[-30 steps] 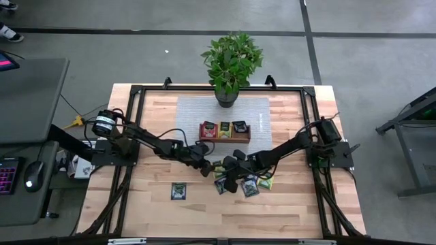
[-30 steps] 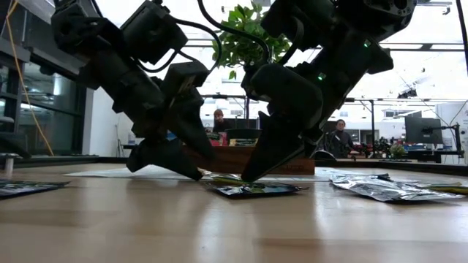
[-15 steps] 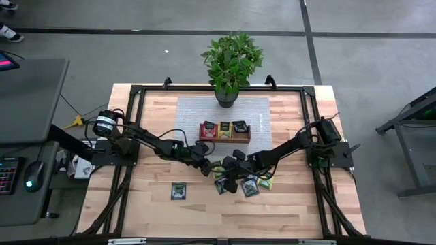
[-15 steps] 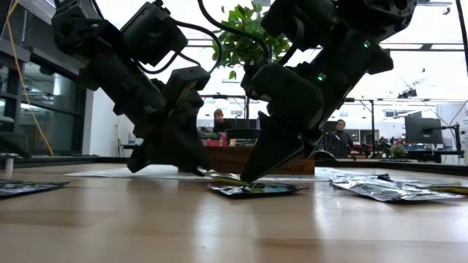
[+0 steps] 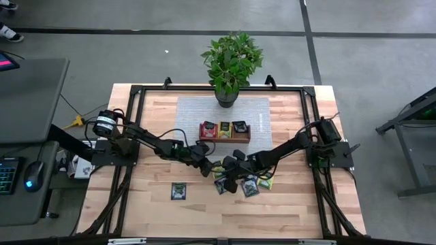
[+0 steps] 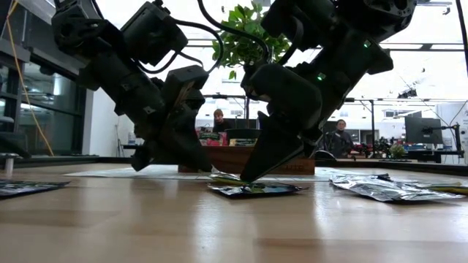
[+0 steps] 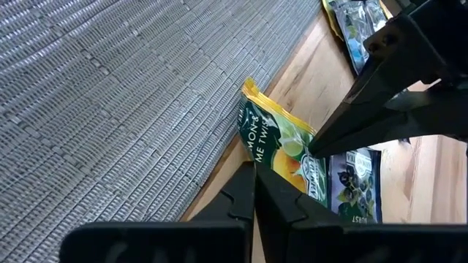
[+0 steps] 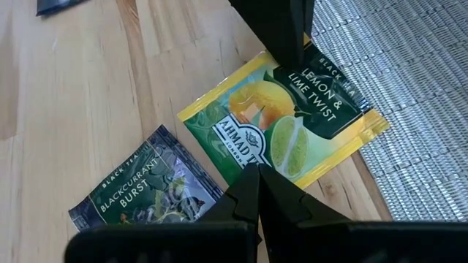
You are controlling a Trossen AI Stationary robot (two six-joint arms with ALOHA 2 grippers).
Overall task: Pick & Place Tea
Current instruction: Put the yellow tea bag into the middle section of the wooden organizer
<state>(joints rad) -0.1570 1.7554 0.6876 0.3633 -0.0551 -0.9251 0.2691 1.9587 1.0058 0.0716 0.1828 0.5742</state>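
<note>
**Two tools meet on one lemon sachet**

Two arms reach inward over the counter and meet near its middle, just in front of the grey mat.

The left tool is clenched on one edge of the yellow-green lemon sachet, which lies almost wholly on the wood, with only a corner reaching the mat's edge. In the left wrist view that edge is at the tips of the closed dark fingers.

The right tool is clenched with nothing between its fingers; its tip presses down on the same sachet from the opposite side. In the low view both tools come down to the counter close together, tips pointing toward each other.

Just beside the lemon sachet lies a dark blackcurrant sachet, flat on the wood. More sachets lie in a loose cluster under the right arm, and one dark sachet sits alone, well apart, nearer the front edge.

Behind the tools, on the mat, stands the tray with sachets upright in its three compartments. A potted plant stands at the mat's far edge.
</note>
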